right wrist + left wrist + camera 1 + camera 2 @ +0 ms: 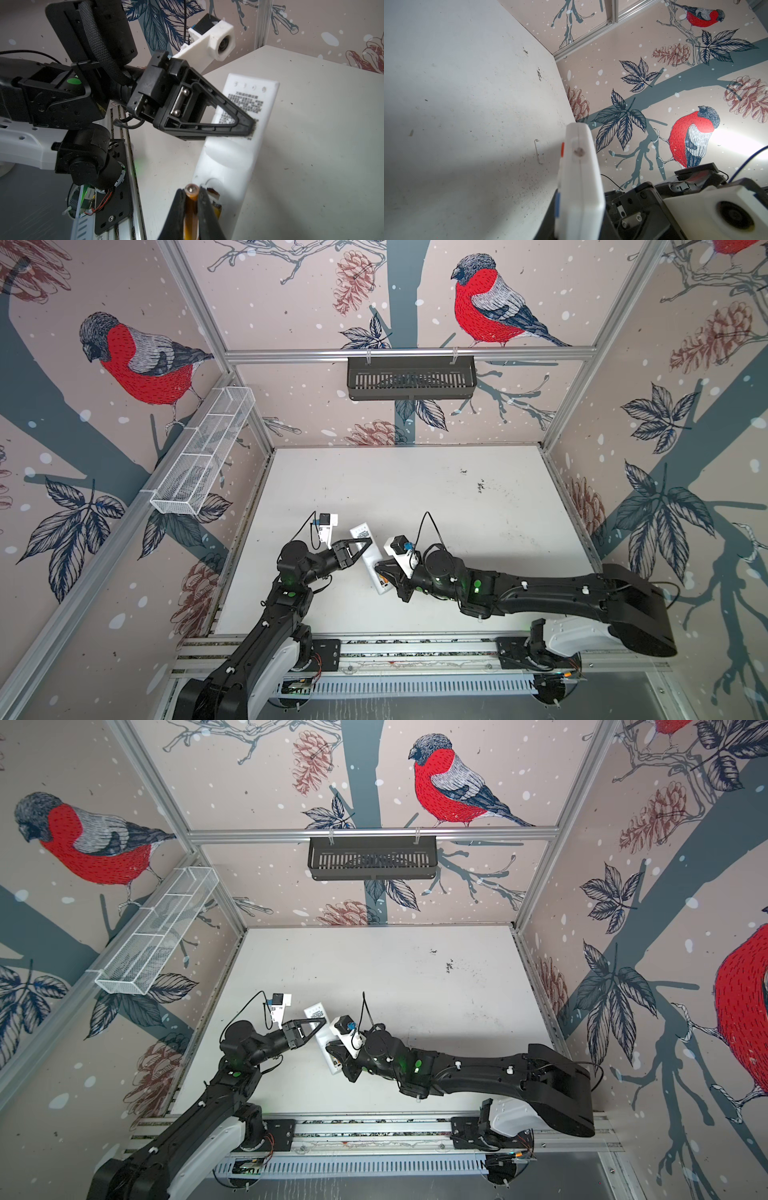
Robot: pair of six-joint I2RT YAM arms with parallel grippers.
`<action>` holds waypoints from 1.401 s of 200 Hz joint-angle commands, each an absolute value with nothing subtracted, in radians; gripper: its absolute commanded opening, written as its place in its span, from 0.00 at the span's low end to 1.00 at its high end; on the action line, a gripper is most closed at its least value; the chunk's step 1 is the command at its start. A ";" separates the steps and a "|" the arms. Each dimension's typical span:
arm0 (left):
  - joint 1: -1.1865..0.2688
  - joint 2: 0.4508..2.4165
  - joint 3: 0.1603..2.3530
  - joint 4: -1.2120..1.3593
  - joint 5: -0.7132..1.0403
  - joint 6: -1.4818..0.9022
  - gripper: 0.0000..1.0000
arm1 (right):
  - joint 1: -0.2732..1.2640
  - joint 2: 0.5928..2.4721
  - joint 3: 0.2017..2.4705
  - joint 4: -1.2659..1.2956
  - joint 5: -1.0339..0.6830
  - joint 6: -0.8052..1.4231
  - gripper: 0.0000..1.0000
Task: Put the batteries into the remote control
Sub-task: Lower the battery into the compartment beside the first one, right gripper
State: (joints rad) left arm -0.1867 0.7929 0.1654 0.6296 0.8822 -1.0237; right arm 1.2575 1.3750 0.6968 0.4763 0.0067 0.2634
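We count one white table (457, 497), bare apart from dark specks. Two black arms meet over its near half, the left arm (266, 614) and the right arm (540, 593). Two baskets hang on the walls, well apart from the work: a white wire basket (203, 456) and a black slotted basket (411, 379).

There is one remote control (234, 158), back side up, between the grippers. The left gripper (252, 126) is clamped on it, one finger crossing its printed label. In both top views the right arm's camera mount sits just to the right of the remote.

The right gripper (191, 193) pinches one battery (190, 204) at the remote's near end. Just beside it sits a dark amber shape (215, 192), perhaps a second cell, but it is too blurred to tell.
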 commanded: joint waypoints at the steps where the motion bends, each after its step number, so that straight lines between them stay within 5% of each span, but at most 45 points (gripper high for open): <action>1: -0.184 0.798 0.161 0.768 0.917 -1.060 0.00 | 1.258 1.386 0.689 0.550 -0.006 0.266 0.13; 142: -0.175 0.793 0.147 0.836 0.930 -1.104 0.00 | 1.259 1.402 0.649 0.573 -0.012 0.273 0.14; 233: -0.174 0.792 0.148 0.832 0.926 -1.095 0.00 | 1.258 1.359 0.669 0.547 0.011 0.272 0.27; 280: -0.174 0.795 0.150 0.833 0.924 -1.090 0.00 | 1.223 1.276 0.663 0.523 -0.029 0.328 0.48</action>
State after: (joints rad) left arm -0.1745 0.7940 0.1474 0.7734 0.9146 -1.0988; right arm 1.2446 1.3094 0.6628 0.5220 -0.0006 0.2871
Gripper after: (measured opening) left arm 0.210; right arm 0.414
